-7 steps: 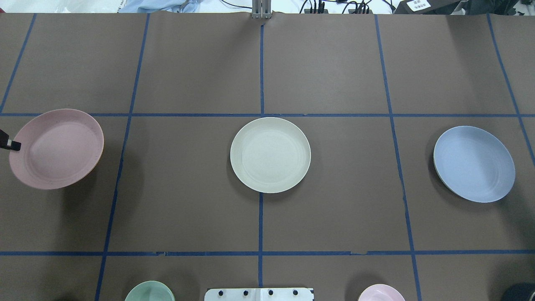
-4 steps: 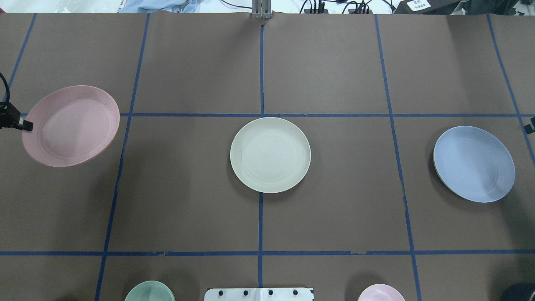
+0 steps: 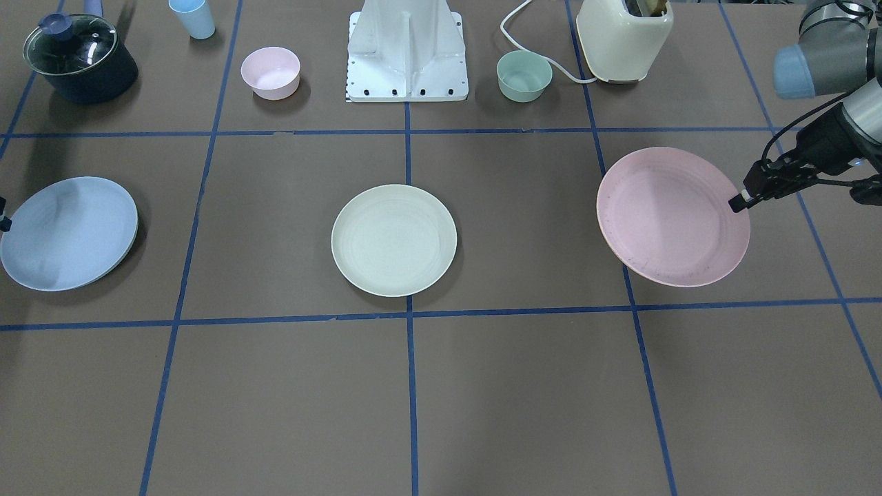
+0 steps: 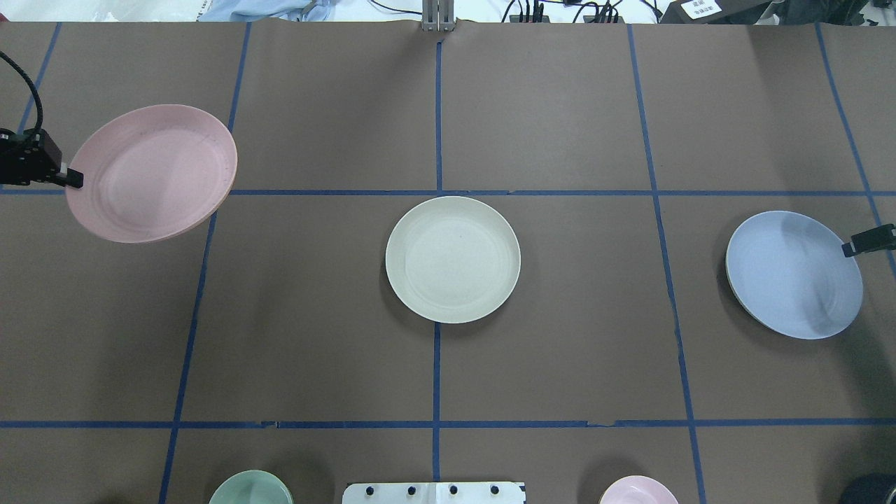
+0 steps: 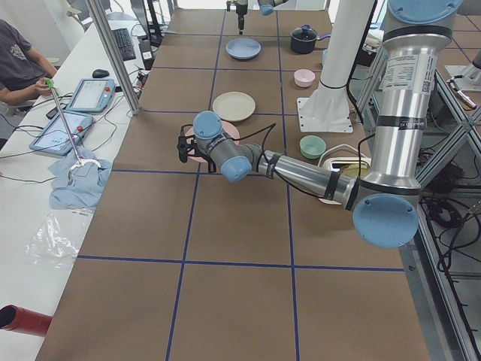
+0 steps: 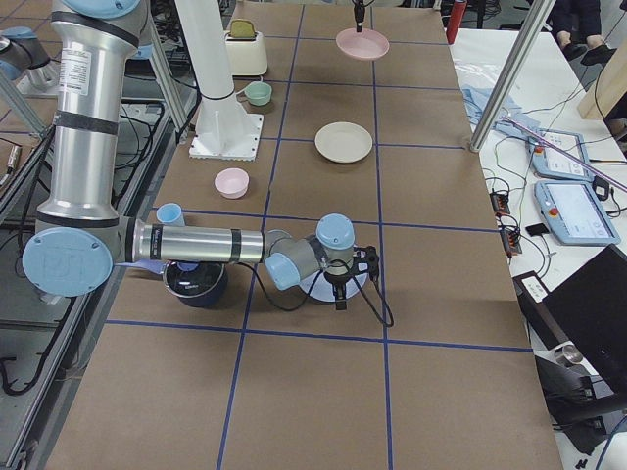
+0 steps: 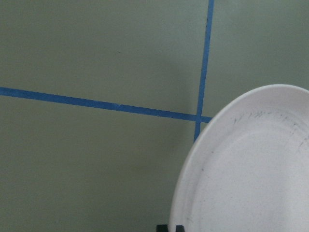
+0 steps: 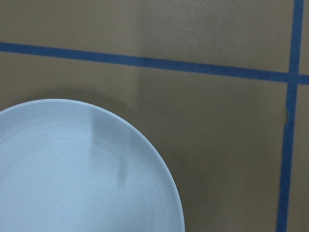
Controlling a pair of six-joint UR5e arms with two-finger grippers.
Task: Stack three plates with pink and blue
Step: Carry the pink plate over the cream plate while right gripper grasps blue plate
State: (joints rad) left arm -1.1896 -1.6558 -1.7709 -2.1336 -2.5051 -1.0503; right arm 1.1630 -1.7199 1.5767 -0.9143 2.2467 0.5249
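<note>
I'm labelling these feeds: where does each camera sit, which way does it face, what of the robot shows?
Front-facing: across the table, facing the robot base; left fingers hold pink plate.
Overhead: behind the robot, looking down; right fingers at blue plate.
Exterior left: table's left end, along it; left arm near.
Exterior right: opposite end; right arm near.
Left wrist: down onto pink plate's rim.
Right wrist: down onto blue plate; no robot visible.
Shared: every exterior view shows the cream plate.

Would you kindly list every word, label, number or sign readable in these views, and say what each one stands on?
Nothing is legible.
The white label on the dark box at the overhead view's top edge: printed lines, too blurred to read.
The teach pendant screen: too small to read.
The pink plate: only dark scuffs, no lettering.
</note>
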